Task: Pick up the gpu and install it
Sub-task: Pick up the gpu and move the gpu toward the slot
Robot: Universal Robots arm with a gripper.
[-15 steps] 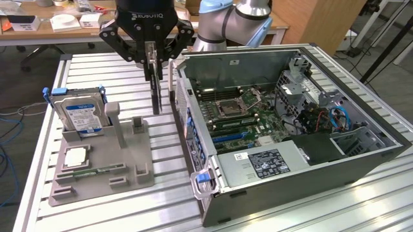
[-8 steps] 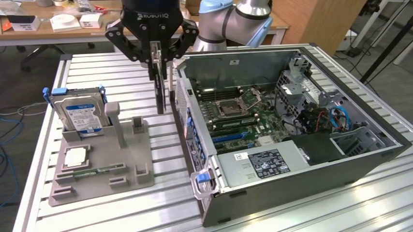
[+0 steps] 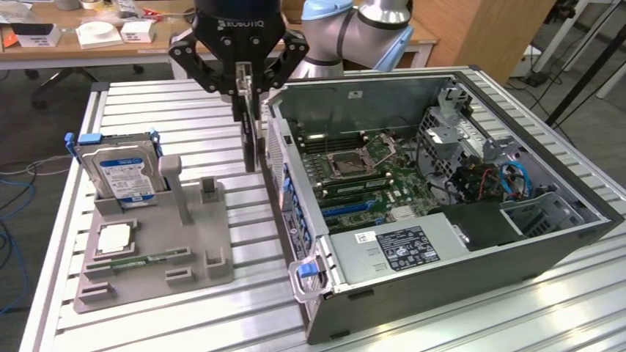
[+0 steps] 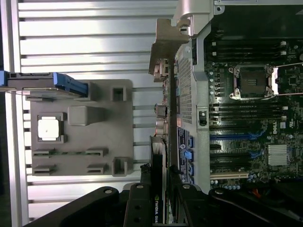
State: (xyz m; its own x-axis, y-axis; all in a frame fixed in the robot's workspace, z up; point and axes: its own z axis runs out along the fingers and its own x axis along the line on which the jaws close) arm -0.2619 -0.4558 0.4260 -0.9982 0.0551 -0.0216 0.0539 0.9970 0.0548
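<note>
The gpu (image 3: 252,136) is a thin dark card that hangs edge-on and upright above the slatted table, just outside the open computer case's wall (image 3: 277,139). My gripper (image 3: 245,89) is shut on the card's upper edge, one black finger on each side. In the wrist view the gpu (image 4: 158,163) runs out from my gripper (image 4: 159,201) between the grey holder and the case, and in the exterior view its silver bracket end (image 4: 163,52) shows between my gripper's fingers. The motherboard (image 3: 357,172) with blue slots (image 4: 232,137) lies open inside the case.
A grey holder (image 3: 186,242) on the exterior view's left carries a silver hard drive (image 3: 119,172) with a blue-white label, a square chip (image 3: 114,236) and a narrow green memory stick (image 3: 146,258). The table (image 3: 157,103) is ribbed aluminium. A desk (image 3: 88,44) with boxes stands behind.
</note>
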